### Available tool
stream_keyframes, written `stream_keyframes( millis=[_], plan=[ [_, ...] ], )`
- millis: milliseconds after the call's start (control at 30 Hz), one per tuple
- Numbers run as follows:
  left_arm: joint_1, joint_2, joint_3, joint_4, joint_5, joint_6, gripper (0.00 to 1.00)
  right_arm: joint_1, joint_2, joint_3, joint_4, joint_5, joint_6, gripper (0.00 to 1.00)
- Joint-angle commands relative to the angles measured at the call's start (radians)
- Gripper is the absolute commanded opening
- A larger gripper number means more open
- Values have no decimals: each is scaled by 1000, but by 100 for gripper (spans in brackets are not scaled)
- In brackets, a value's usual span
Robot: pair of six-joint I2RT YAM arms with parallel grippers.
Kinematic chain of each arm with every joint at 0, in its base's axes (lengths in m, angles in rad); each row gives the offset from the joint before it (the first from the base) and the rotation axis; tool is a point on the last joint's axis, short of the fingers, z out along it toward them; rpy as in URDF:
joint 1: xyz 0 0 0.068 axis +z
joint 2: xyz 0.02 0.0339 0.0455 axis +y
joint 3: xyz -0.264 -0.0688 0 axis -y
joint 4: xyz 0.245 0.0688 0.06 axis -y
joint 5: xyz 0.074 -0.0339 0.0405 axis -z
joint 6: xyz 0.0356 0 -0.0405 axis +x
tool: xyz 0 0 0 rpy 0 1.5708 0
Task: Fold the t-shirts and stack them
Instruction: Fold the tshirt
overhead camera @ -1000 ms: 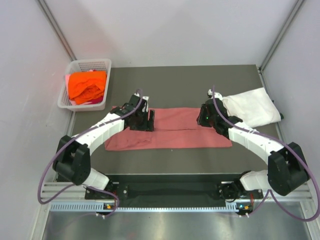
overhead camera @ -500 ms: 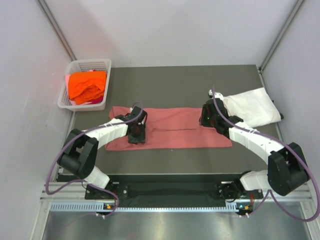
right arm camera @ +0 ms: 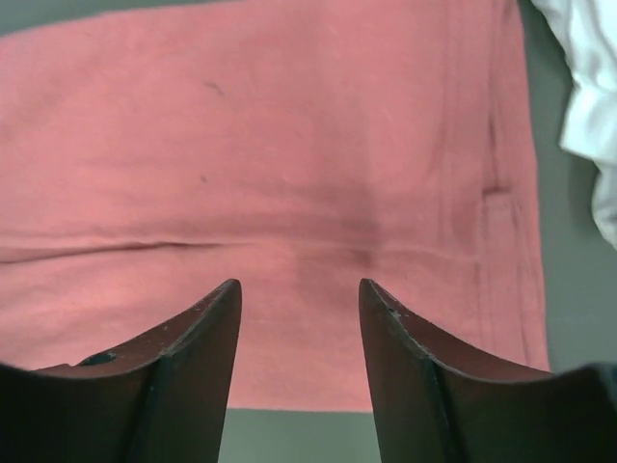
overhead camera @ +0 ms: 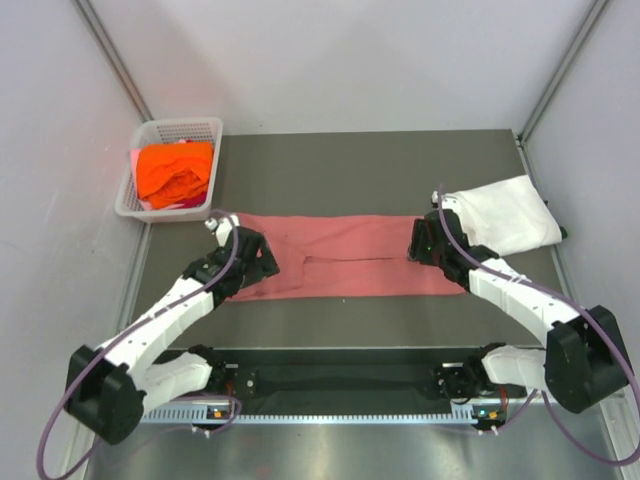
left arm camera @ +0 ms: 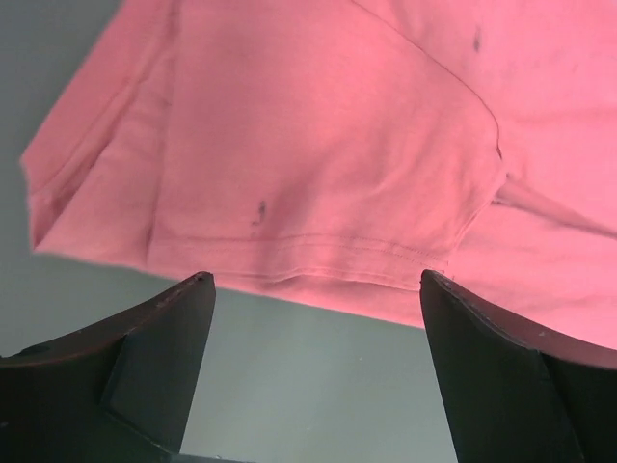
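The dusty pink-red t-shirt (overhead camera: pixel 350 255) lies flat as a long folded strip across the middle of the table. It fills the left wrist view (left arm camera: pixel 318 145) and the right wrist view (right arm camera: pixel 289 125). My left gripper (overhead camera: pixel 252 262) is open and empty, low over the shirt's near-left hem (left arm camera: pixel 315 278). My right gripper (overhead camera: pixel 422 240) is open and empty above the shirt's right end (right arm camera: pixel 299 285). The white t-shirt (overhead camera: pixel 505 215) lies folded at the right, its edge in the right wrist view (right arm camera: pixel 588 96). The bright orange t-shirt (overhead camera: pixel 175 170) sits bunched in the basket.
The white mesh basket (overhead camera: pixel 128 205) stands on the table's far-left corner. Grey enclosure walls close in on both sides and the back. Bare dark table (overhead camera: pixel 360 160) shows behind the shirt and along its near edge.
My left gripper has come off the pink-red shirt and drawn back toward the near left. The shirt's left end now lies flatter. My right gripper shifted slightly right.
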Motion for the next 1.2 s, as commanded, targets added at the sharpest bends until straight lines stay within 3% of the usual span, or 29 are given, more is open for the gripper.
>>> stream_keyframes(
  millis=[0, 133, 300, 533, 733, 1167],
  plan=[
    [7, -131, -68, -57, -100, -218, 92, -13, -69, -45, -27, 60, 27, 53],
    [11, -273, -129, -42, -105, -352, 87, -27, -119, -95, -77, 150, 89, 54],
    [14, -278, -94, -182, -161, -464, 86, -85, -155, -119, -127, 154, 148, 64],
    [19, -216, -48, -267, -146, -545, 81, -182, -165, -171, -100, 57, 168, 62],
    [19, -239, -80, -302, -154, -625, 80, -202, -125, -188, -147, 121, 251, 58],
    [57, -193, -158, -229, -139, -674, 77, -203, -122, -262, -149, 98, 390, 54]
  ],
)
